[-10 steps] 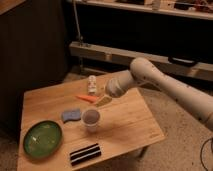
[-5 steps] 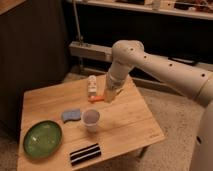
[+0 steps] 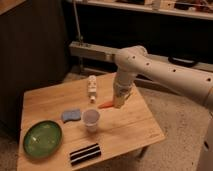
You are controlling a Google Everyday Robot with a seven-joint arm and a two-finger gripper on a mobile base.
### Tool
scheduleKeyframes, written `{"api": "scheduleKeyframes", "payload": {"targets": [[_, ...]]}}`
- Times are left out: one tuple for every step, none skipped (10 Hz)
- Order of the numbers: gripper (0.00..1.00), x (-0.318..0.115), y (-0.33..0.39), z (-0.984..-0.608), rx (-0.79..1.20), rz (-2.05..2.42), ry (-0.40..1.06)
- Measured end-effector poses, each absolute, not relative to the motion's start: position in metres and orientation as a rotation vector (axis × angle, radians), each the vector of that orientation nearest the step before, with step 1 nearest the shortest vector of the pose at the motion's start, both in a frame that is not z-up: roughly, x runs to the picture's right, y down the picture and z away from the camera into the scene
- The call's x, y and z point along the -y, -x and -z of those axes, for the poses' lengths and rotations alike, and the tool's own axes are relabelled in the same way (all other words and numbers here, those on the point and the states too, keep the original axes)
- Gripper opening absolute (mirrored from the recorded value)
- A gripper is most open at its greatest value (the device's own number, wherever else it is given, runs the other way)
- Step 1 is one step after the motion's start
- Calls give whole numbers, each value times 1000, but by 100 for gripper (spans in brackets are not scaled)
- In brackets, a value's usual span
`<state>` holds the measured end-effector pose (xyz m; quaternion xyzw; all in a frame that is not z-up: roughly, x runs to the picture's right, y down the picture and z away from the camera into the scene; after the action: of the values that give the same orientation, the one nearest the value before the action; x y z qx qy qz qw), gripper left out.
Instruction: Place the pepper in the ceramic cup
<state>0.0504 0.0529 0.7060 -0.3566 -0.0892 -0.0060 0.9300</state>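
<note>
Hand [image 3: 118, 103] hangs high over the wooden worktop [image 3: 135, 125], at the end of a white arm [image 3: 150, 67] bent down from the right; it grips the pepper [image 3: 105, 105], which sticks out leftward well above the surface. Ceramic cup [image 3: 91, 119] stands upright near the pepper, ahead-left, beside a blue sponge [image 3: 71, 115].

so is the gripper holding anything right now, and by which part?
Yes, the pepper, by its right end. The gripper sits at the right end of the pepper, above the table beside the ceramic cup; its fingers are shut on the pepper.
</note>
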Motion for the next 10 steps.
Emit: {"api": "scheduleKeyframes", "payload": {"targets": [[0, -49, -44, -702, 188, 36, 718], [0, -46, -39, -699, 194, 53, 710], [0, -43, -32, -694, 202, 76, 703], [0, -43, -26, -691, 207, 93, 703], [0, -44, -23, -689, 210, 106, 704], [0, -47, -17, -686, 213, 130, 705], [0, -50, -12, -682, 216, 151, 706], [0, -53, -6, -679, 220, 169, 710], [0, -58, 0, -675, 224, 192, 721], [0, -61, 3, -672, 226, 199, 727]]}}
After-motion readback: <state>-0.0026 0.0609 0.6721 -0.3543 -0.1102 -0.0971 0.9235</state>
